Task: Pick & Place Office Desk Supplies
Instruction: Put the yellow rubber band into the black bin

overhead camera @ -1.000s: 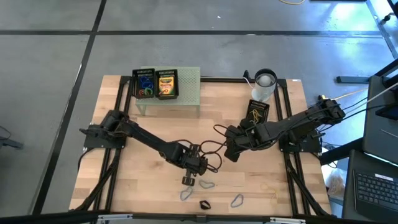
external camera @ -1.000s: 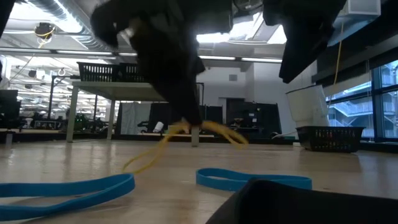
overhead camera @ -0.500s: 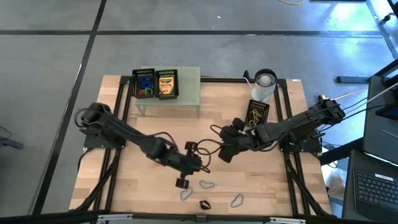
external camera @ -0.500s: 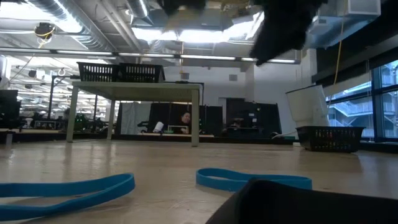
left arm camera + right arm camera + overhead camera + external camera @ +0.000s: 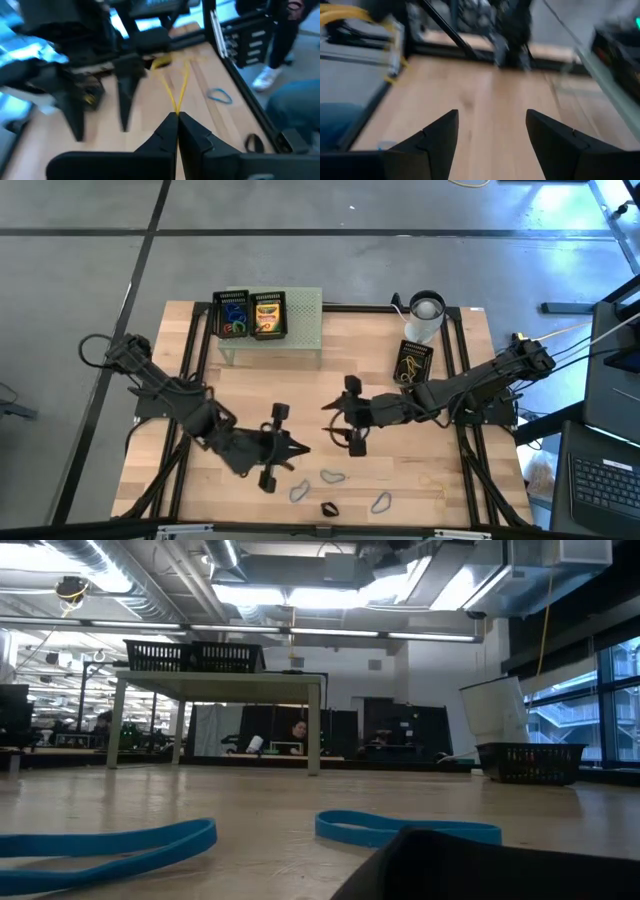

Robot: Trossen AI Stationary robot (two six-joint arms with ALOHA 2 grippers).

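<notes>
Over the tabletop (image 5: 430, 470): both my arms hang midway, pincers turned toward each other
Left pincer (image 5: 177, 122): pressed together, pinching a thin yellow rubber band (image 5: 181, 90) that dangles from the tips
Right pincer (image 5: 492, 135): spread wide, holding nothing
Loops: blue loops (image 5: 400, 827) lie flat near the front edge; a black clip (image 5: 327, 508) between them
Black baskets (image 5: 267, 315): on the green stand (image 5: 305, 320)

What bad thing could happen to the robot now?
The left gripper is pinching only a thin yellow rubber band, so it might slip out or snap away. The right gripper, open, is close by, so the two arms could bump. Loose blue bands on the table below could get knocked.
</notes>
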